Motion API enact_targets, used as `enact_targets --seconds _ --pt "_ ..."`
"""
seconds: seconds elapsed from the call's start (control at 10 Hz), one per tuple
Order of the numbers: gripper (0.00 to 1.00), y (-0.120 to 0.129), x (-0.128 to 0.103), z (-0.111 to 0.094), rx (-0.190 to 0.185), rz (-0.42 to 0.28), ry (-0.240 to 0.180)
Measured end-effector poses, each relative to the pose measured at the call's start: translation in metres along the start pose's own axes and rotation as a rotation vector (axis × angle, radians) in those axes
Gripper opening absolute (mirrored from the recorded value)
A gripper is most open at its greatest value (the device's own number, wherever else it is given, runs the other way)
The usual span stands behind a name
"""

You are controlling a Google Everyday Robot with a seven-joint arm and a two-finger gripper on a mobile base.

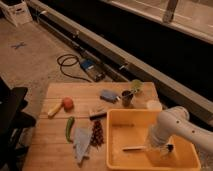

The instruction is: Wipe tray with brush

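From the one camera view, I am reaching my white arm down into the tray (116, 150), which is sitting at the right end of the wooden table (50, 145). My gripper (156, 148) is hanging low over the tray's floor, at the right end of the brush (134, 148); the brush is pointing left. I cannot tell how far my fingers are parted, nor whether they are clasping the handle. A green chilli (69, 128) is lying left of the tray.
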Motion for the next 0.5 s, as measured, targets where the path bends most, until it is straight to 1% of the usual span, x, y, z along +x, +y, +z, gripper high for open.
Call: enact_targets --seconds 0.1,0.2,0.3,0.5 --pt "0.00 -0.005 0.015 -0.006 0.010 0.020 0.013" --pt "0.00 -0.014 0.020 -0.010 0.021 0.025 0.022" --pt "0.00 -0.025 0.022 -0.012 0.030 0.025 0.029" --pt "0.00 -0.062 0.013 -0.017 0.060 0.012 0.034"
